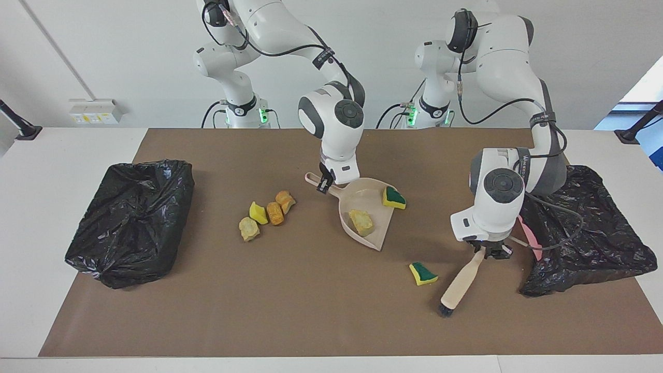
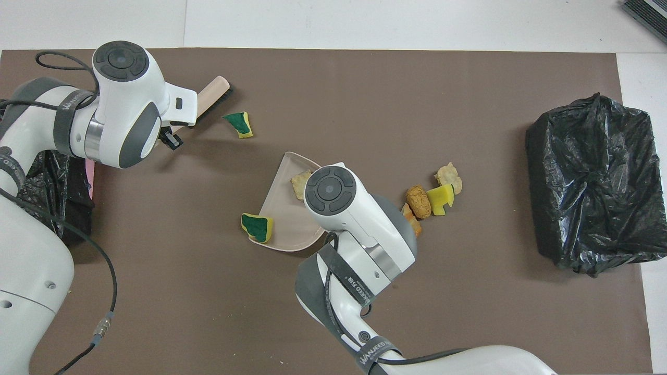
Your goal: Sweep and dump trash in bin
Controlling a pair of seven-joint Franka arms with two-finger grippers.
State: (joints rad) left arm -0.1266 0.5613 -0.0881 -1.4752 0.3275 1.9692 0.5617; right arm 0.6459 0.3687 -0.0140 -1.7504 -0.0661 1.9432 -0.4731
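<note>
Right gripper [image 1: 325, 185] is pinching the dustpan [image 1: 365, 211] handle, holding the pan flat on the mat mid-table, mouth facing the left arm's side. We're already carrying two sponge chunks in it: a beige one [image 1: 360, 220] near the lip and a yellow-green one [image 1: 393, 197] riding on the rim toward the left arm's end.

Moving across: four chunks [image 1: 266, 213] are sitting clustered on the mat toward the right arm's end of the pan, between it and the black bin [image 1: 132, 220] there. One loose yellow-green chunk [image 1: 423, 273] is lying farther from the robots than the pan, just beside the brush.

Left gripper [image 1: 489, 252] is clamped on the brush [image 1: 459, 286] handle, bristles low at the mat, close to that loose chunk. The second black bin [image 1: 585, 230] is sitting right by this arm.

For the stroke, we're suggesting:
- getting the bristles onto the mat with the loose chunk between them and the pan mouth
- dragging slow and straight toward the lip so the chunk isn't flicking sideways
- keeping the pan pressed flat so nothing slides under
- watching the rim chunk; any jolt could be tipping it off.
</note>
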